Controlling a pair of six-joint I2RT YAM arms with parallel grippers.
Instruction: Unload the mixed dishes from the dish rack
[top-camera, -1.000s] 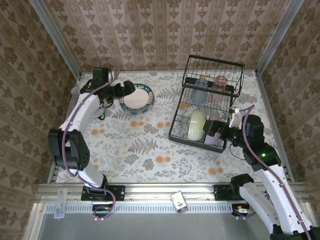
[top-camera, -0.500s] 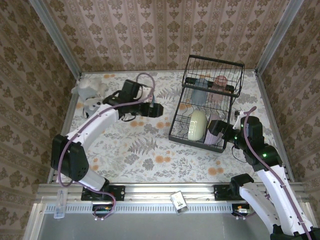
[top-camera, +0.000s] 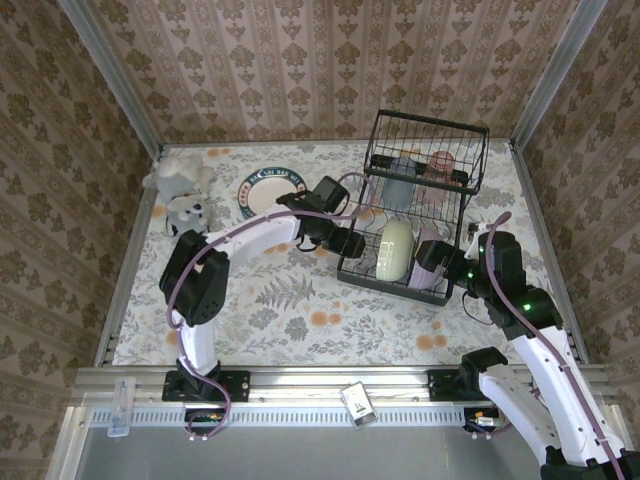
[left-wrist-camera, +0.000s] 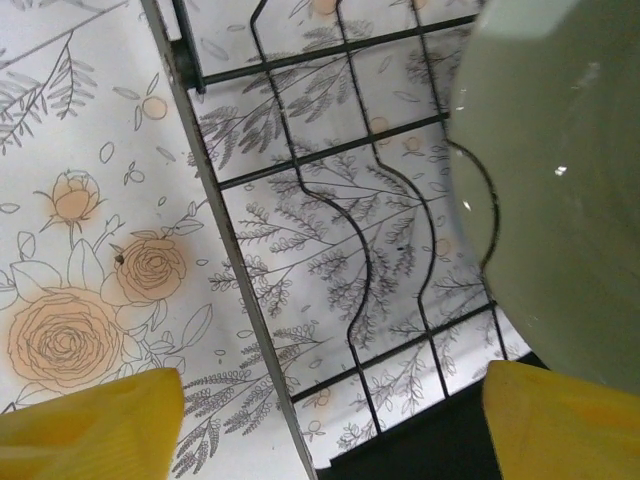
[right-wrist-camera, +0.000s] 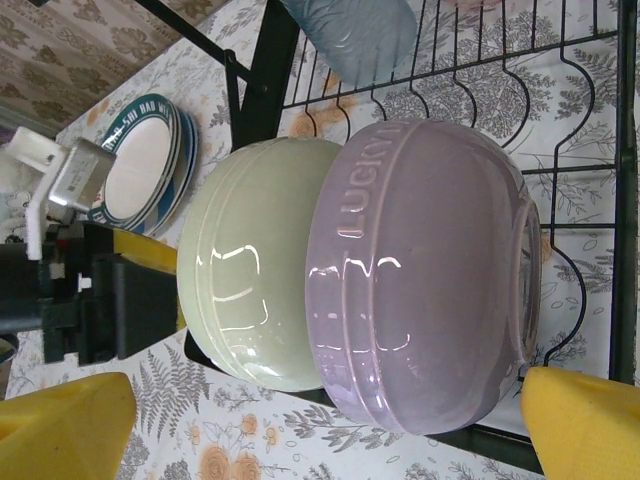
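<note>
The black wire two-tier dish rack (top-camera: 395, 283) stands at the right of the floral table (top-camera: 260, 300). In its lower tier the glossy pale green bowl (top-camera: 395, 250) and the lavender bowl (top-camera: 432, 262) stand on edge, pressed against each other. The translucent bluish cup (top-camera: 402, 170) and pink cup (top-camera: 440, 165) sit on the upper shelf. Your left gripper (top-camera: 355, 244) is at the rack's left edge, jaws apart and empty. The left wrist view puts the rack's side rail (left-wrist-camera: 236, 260) between its fingers, so closing here could pinch wire instead of the green bowl and drag the whole rack. Your right gripper (top-camera: 445, 268) is spread wide, holding nothing, facing the lavender bowl. If you lift either bowl, its neighbour may lose support and roll. Both arms crowd the same tier and could clash, and the glazed walls look slippery.
</note>
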